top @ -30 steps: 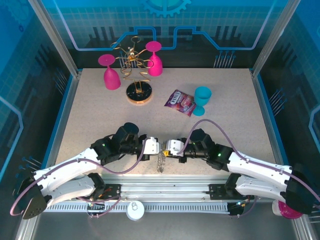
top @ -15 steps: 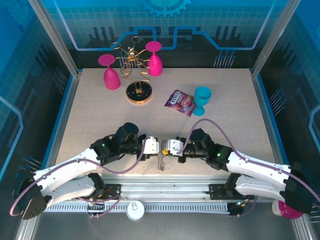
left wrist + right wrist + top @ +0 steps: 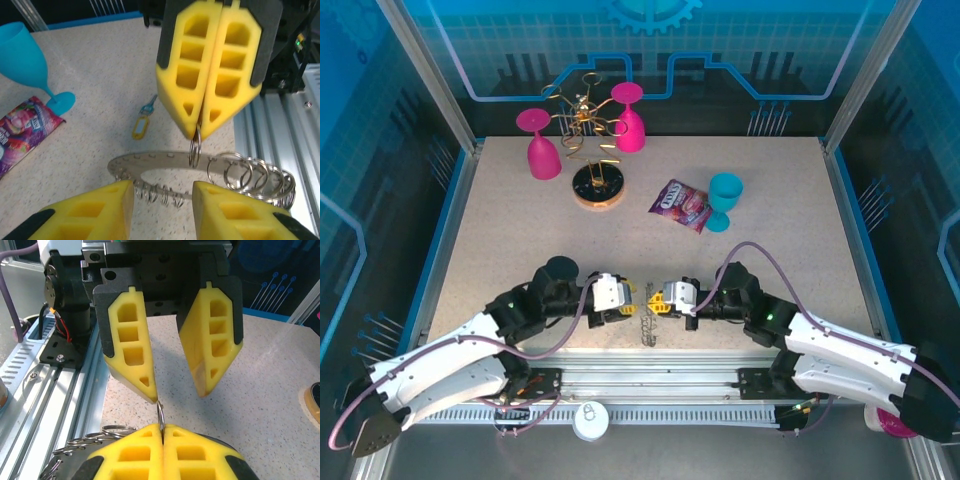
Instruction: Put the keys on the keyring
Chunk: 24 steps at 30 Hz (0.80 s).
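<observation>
Right fingers (image 3: 197,125) clamped together on one wire loop of the single keyring (image 3: 150,160); left fingers (image 3: 112,200) apart beside it.
Flat grey ring, wide hole, loops round the rim, possibly lifted off the desk (image 3: 100,75). From the left wrist: one key (image 3: 141,126), blue head, yellow tag, lying beyond the ring. From above: two pink goblets (image 3: 538,150), one blue goblet (image 3: 724,198), one snack packet (image 3: 680,204).

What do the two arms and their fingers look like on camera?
The left arm and right arm have glossy white shells over black joints, each trailing a looping mauve cable. The fingers are yellow wedge-shaped blocks with rectangular cut-out pockets, backed by black plates.
</observation>
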{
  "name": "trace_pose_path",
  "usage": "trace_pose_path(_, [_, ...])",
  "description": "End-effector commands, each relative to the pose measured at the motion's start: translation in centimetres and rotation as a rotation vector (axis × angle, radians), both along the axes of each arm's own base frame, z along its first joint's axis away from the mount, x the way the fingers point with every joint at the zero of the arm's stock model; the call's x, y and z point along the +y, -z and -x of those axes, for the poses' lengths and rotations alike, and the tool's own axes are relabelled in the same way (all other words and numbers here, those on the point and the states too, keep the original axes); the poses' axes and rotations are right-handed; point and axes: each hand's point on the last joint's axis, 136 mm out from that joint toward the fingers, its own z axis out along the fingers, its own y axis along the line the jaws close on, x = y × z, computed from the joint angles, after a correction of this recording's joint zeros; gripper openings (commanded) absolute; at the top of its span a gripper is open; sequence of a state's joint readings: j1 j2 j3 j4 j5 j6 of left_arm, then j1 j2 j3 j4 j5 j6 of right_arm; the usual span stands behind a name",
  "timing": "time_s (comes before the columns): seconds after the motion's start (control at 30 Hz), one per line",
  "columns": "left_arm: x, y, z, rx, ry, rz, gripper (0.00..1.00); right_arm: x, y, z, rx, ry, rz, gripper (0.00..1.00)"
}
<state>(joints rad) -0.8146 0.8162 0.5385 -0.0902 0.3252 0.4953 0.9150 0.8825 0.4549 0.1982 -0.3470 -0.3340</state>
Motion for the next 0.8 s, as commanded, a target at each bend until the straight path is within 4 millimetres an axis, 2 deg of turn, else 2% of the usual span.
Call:
trace_pose_path(0.0, [-1.1, -0.6, 1.3, 0.057, 0.075, 0.076, 0.35, 0.3, -2.3, 0.1, -0.028, -0.021, -0.090, 0.00])
trace_pose_path(0.17, [-1.5, -0.4, 2.3, 0.098, 0.129, 0.084, 0.33, 0.3, -2.3, -0.4, -0.027, 0.003, -0.093, 0.00])
trace_pose_path(0.47, [-1.8, -0.7, 1.9, 0.078, 0.128, 0.094, 0.14, 0.6, -1.9, 0.1, -0.002, -0.024, -0.089, 0.00])
trace_pose_path(0.6, [-1.9, -0.8, 1.9, 0.069, 0.130, 0.094, 0.02, 0.5, -1.6, 0.1, 0.003, -0.022, -0.076, 0.00])
trace_pose_path(0.73, [-1.7, -0.6, 1.7, 0.050, 0.127, 0.080, 0.00, 0.1, -1.1, 0.0, 0.001, -0.007, -0.041, 0.00])
trace_pose_path(0.77, [-1.7, -0.6, 1.7, 0.041, 0.129, 0.075, 0.00, -0.1, -0.8, -0.2, -0.005, 0.009, -0.022, 0.10])
